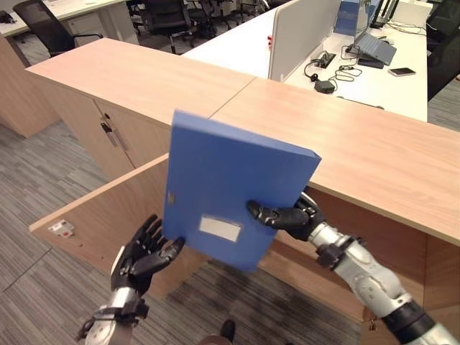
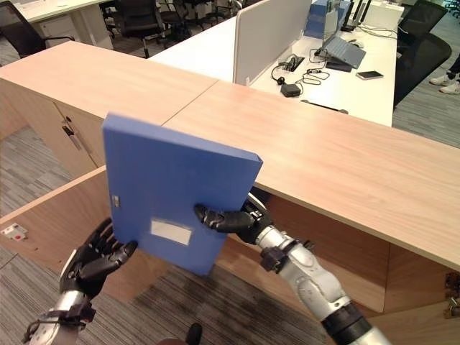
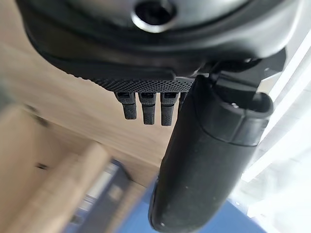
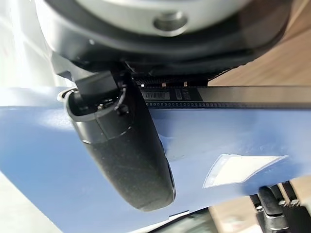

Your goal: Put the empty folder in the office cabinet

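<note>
Folder (image 1: 230,180): blue box type, white label (image 1: 220,228) on its face, held tilted in the air in front of the wooden cabinet (image 1: 359,144), higher than the cabinet's top surface.
Right hand (image 1: 284,215): thumb across the folder's face, fingers hidden behind it, pinching the right edge.
Left hand (image 1: 144,251): fingers spread and relaxed, thumb tip touching the folder's lower left corner.
Cabinet door (image 1: 100,212): swung open, behind the left hand.
</note>
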Robot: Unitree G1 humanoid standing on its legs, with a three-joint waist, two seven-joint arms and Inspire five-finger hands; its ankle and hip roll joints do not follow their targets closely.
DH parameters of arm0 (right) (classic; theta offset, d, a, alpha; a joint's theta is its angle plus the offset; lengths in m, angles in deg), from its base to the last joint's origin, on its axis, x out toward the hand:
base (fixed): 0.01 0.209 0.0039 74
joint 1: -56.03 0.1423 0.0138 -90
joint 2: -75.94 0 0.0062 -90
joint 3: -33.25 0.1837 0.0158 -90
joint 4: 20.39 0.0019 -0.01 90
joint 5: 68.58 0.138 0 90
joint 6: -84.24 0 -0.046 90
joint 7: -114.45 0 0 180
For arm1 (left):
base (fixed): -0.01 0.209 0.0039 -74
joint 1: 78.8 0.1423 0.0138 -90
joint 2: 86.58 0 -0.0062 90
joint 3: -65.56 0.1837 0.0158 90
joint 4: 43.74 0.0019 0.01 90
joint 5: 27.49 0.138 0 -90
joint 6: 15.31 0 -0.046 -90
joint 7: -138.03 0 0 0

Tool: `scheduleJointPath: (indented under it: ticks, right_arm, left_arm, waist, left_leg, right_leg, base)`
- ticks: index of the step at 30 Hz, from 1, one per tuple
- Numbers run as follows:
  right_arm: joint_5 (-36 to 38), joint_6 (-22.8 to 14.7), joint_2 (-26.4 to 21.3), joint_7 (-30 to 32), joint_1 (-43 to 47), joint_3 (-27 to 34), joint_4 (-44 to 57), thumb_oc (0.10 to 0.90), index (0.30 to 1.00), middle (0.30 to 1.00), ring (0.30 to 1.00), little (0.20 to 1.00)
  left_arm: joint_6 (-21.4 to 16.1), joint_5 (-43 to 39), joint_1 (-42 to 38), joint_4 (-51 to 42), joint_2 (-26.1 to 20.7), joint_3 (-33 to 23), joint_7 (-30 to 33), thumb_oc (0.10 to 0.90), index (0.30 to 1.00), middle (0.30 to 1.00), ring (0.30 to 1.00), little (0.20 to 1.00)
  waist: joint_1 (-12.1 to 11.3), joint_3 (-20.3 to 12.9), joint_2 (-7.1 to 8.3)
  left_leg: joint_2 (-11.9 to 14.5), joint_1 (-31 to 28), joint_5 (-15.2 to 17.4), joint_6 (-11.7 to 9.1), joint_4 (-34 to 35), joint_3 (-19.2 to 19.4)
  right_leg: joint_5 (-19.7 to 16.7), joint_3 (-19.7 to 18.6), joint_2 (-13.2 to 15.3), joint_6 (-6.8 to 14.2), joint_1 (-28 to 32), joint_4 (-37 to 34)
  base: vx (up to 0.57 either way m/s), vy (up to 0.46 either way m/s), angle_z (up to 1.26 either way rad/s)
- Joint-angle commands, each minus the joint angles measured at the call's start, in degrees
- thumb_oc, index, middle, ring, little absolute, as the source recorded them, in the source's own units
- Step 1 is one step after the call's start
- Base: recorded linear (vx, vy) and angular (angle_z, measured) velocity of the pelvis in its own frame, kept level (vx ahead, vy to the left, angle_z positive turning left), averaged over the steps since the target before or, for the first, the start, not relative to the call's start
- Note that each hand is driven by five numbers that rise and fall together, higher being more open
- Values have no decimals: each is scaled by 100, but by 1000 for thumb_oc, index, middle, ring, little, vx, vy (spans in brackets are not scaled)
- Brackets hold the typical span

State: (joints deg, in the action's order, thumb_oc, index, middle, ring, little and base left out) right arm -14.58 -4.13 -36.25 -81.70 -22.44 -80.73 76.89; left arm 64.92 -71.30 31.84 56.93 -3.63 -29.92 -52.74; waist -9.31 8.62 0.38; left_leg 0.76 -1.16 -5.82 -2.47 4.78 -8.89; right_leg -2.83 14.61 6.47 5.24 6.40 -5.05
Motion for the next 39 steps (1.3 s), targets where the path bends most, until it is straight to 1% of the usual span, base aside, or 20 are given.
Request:
scheduleJointPath:
  ticks: [1, 6, 7, 8, 9, 10, 11, 12, 16, 17, 20, 23, 25, 26, 27, 28, 30, 31, 34, 39]
  right_arm:
    - [288, -450, -136, -742, 546, 172, 1057, 400, 300, 300, 300, 300]
    - [133, -443, -349, -910, 661, 141, 1104, 400, 300, 300, 300, 300]
    - [-69, -448, -356, -942, 712, 65, 1089, 400, 300, 300, 300, 300]
    - [-70, -449, -360, -942, 711, 68, 1088, 400, 300, 300, 300, 300]
    - [-221, -506, -344, -919, 728, 51, 1046, 400, 300, 300, 300, 300]
    - [-747, -610, -323, -833, 756, -5, 839, 400, 300, 300, 300, 300]
    - [-754, -614, -326, -833, 762, -7, 834, 400, 300, 300, 300, 300]
    - [-1277, -688, -332, -737, 705, -26, 741, 400, 300, 300, 300, 300]
    - [-2095, -821, -262, -539, 544, -33, 324, 400, 300, 300, 300, 300]
    - [-2635, -766, -67, -401, 352, -100, -180, 400, 300, 300, 300, 300]
    - [-2974, -825, 158, -251, 210, -147, -541, 400, 300, 300, 300, 300]
    - [-3271, -757, 685, 103, -202, -77, -1716, 400, 300, 300, 300, 300]
    - [-3110, -676, 891, 165, -290, -65, -2114, 400, 300, 300, 300, 300]
    - [-2644, -666, 1280, 318, -401, 7, -2795, 400, 300, 300, 300, 300]
    - [-2642, -677, 1290, 314, -392, 6, -2812, 400, 300, 300, 300, 300]
    - [-2052, -655, 1596, 485, -482, 164, -3322, 400, 300, 300, 300, 300]
    - [-1797, -680, 1707, 513, -484, 227, -3488, 400, 300, 300, 300, 300]
    - [-1092, -687, 1927, 641, -535, 485, -3865, 400, 300, 300, 300, 300]
    - [163, -806, 2342, 701, -471, 919, -4375, 400, 300, 300, 300, 300]
    - [1343, -1151, 2763, 922, -387, 1768, -4693, 400, 300, 300, 300, 300]
  left_arm:
    - [-379, 400, -233, 291, -343, -354, -429, 800, 900, 900, 900, 900]
    - [-146, 1334, -49, 1579, -579, 184, -846, 800, 900, 900, 900, 900]
    - [-113, 2063, -69, 2301, -593, 528, -931, 800, 900, 900, 900, 900]
    - [-124, 2069, -82, 2317, -587, 535, -930, 800, 900, 900, 900, 900]
    - [-170, 2534, -161, 2713, -552, 721, -859, 800, 900, 900, 900, 900]
    - [-135, 3474, -365, 3589, -412, 988, -616, 800, 900, 900, 900, 900]
    - [-150, 3487, -385, 3615, -398, 994, -606, 800, 900, 900, 900, 900]
    - [-140, 4079, -561, 4203, -228, 1146, -446, 800, 900, 900, 900, 900]
    - [-85, 4381, -749, 4915, 53, 1213, -320, 800, 900, 900, 900, 900]
    - [21, 4434, -830, 5260, 265, 1206, -261, 800, 900, 900, 900, 900]
    - [48, 4592, -926, 5434, 353, 1265, -138, 800, 900, 900, 900, 900]
    - [21, 4835, -999, 5260, 339, 1610, -93, 800, 900, 900, 900, 900]
    - [24, 4827, -1013, 5218, 325, 1698, -108, 800, 900, 900, 900, 900]
    - [25, 4821, -1088, 5145, 293, 1852, -62, 800, 900, 900, 900, 900]
    - [26, 4819, -1089, 5143, 286, 1852, -63, 800, 900, 900, 900, 900]
    - [2, 4795, -1158, 5047, 201, 1971, 4, 800, 900, 900, 900, 900]
    - [-4, 4757, -1171, 4978, 162, 2014, 12, 800, 900, 900, 900, 900]
    - [-33, 4734, -1206, 4868, 102, 2098, 59, 800, 900, 900, 900, 900]
    - [-61, 4761, -1237, 4761, 38, 2256, 93, 800, 900, 900, 900, 900]
    - [-48, 4756, -1223, 4655, -8, 2351, 138, 800, 900, 900, 900, 900]
  waist:
    - [161, -267, 83]
    - [183, -248, 54]
    - [217, -235, 32]
    - [212, -235, 28]
    - [226, -236, 20]
    - [250, -236, 19]
    - [248, -231, 13]
    - [275, -234, 20]
    - [286, -239, 19]
    - [277, -227, 22]
    - [287, -212, 33]
    - [255, -206, 37]
    - [245, -204, 40]
    - [234, -207, 38]
    - [233, -207, 44]
    - [222, -197, 50]
    - [205, -191, 61]
    - [198, -180, 61]
    - [180, -158, 53]
    - [175, -106, -3]
  left_leg:
    - [-124, -471, 715, 57, 22, 276]
    - [-111, -436, 703, 63, 22, 316]
    - [-112, -423, 702, 69, 22, 331]
    - [-111, -422, 704, 69, 22, 332]
    - [-109, -412, 705, 70, 22, 343]
    - [-102, -399, 707, 75, 22, 357]
    - [-101, -400, 709, 74, 22, 358]
    - [-95, -399, 716, 70, 22, 360]
    - [-95, -404, 729, 62, 22, 341]
    - [-98, -401, 729, 61, 22, 307]
    - [-94, -393, 726, 60, 22, 287]
    - [-97, -368, 721, 59, 22, 228]
    - [-103, -361, 719, 58, 22, 214]
    - [-105, -352, 716, 59, 22, 190]
    - [-105, -351, 716, 59, 22, 189]
    - [-108, -331, 710, 54, 22, 166]
    - [-108, -323, 706, 52, 22, 162]
    - [-114, -305, 702, 49, 22, 146]
    - [-126, -298, 708, 46, 22, 138]
    - [-131, -287, 727, 40, 22, 159]
  right_leg:
    - [329, 139, 9, 229, 86, 19]
    - [304, 122, 7, 253, 30, 37]
    - [298, 107, 10, 260, -3, 50]
    - [298, 105, 9, 260, -4, 50]
    - [304, 99, 8, 262, -17, 56]
    - [324, 80, 0, 257, -33, 68]
    - [325, 79, -1, 257, -34, 69]
    - [342, 83, -6, 253, -40, 74]
    - [358, 102, -13, 237, -42, 83]
    - [369, 118, -16, 226, -35, 85]
    - [385, 145, -19, 218, -32, 94]
    - [406, 220, -12, 206, -21, 89]
    - [407, 245, -8, 206, -12, 85]
    - [408, 271, -5, 204, -9, 79]
    - [409, 272, -4, 204, -10, 79]
    - [415, 288, -5, 201, -18, 76]
    - [418, 296, -4, 200, -18, 74]
    - [420, 305, -6, 199, -19, 65]
    - [420, 306, -15, 202, -23, 48]
    - [418, 287, -21, 218, -43, 37]
  base:
    - [0, 0, 0]
    - [-10, 6, -2]
    - [-14, 10, -9]
    - [-20, 14, -10]
    - [-14, 12, -5]
    - [-14, 12, -4]
    - [0, 0, 0]
    - [0, 0, 0]
    - [0, 0, 0]
    - [0, 0, 0]
    - [4, -4, 7]
    - [11, -8, 11]
    - [12, -3, 14]
    - [11, -2, 7]
    - [16, -5, 5]
    - [8, -4, 6]
    - [10, -11, 7]
    - [0, 0, 0]
    - [8, -6, 4]
    - [2, -1, 1]
